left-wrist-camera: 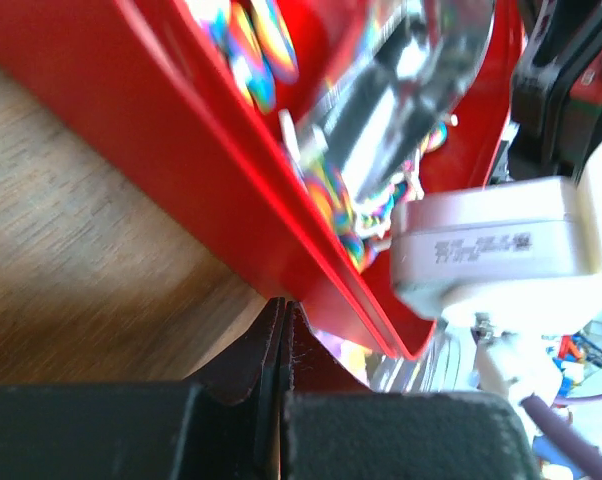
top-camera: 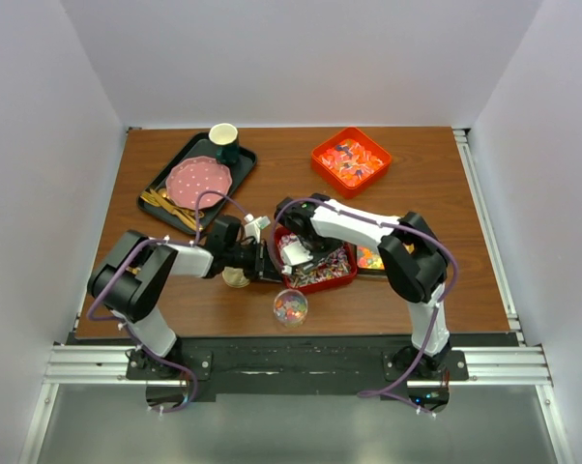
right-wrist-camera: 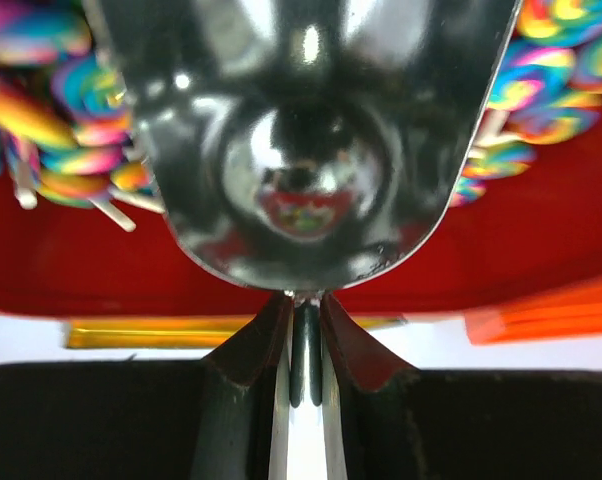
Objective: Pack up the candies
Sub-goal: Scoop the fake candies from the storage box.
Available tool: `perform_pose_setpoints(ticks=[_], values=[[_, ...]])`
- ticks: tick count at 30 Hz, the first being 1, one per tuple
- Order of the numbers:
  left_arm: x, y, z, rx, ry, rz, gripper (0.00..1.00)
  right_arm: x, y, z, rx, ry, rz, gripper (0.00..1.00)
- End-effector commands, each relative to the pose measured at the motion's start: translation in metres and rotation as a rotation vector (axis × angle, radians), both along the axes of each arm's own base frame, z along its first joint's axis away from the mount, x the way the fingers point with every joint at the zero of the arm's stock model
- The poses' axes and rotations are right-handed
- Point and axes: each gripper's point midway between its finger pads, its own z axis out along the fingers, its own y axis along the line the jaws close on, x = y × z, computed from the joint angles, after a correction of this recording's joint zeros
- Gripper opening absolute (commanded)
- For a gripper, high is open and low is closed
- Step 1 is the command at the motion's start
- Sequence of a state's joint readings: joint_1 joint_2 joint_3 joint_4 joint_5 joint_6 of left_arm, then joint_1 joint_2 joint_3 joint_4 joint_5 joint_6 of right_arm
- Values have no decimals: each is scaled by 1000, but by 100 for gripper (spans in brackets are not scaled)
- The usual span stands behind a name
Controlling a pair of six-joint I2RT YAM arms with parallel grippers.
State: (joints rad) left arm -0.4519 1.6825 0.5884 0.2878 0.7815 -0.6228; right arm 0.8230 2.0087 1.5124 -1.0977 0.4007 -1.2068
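My right tool (right-wrist-camera: 301, 310), clamped tight on the handle of the silver scoop (right-wrist-camera: 301, 120), held its bowl, seemingly unfilled, over the swirl-coloured candies (right-wrist-camera: 536, 95) heaped in the red tray (right-wrist-camera: 541, 240). My left tool (left-wrist-camera: 281, 312), jaws together, sat against that tray's outer wall just above the worktop (left-wrist-camera: 71, 270); whether it pinched the rim I could not tell. The job looked to be a scoop-load, best done by driving the lip low under the pile and levelling before lifting, tray braced, then crossing to the jar (top-camera: 290, 307) near the worktop's front edge.
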Motion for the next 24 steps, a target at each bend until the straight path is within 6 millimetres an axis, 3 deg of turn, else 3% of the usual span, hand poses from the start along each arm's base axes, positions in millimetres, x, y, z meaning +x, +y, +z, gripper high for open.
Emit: perform_pose_setpoints(ticks=[1,2,3,6,11,15,21,24], values=[[28,-18,29,-99,-84,6,0,-28,44,-23,173,129,-126,0],[29,-18,30,-105,-76,15,0,-39,42,-23,172,165,-230,0],[29,-17,30,-107,-69,15,0,-44,55,-22,230,205,-273,0],[30,-13,26,-103,-45,28,0,-53,62,-26,291,231,-339,0],[43,-7,29,-103,-58,53,0,-51,67,-22,387,227,-457,0],[52,-7,32,-105,-65,52,0,-33,55,-21,386,111,-603,0],[57,-10,33,-121,-66,58,0,-33,43,-1,359,49,-723,0],[60,-11,33,-124,-62,61,0,-36,34,-2,316,31,-747,0]])
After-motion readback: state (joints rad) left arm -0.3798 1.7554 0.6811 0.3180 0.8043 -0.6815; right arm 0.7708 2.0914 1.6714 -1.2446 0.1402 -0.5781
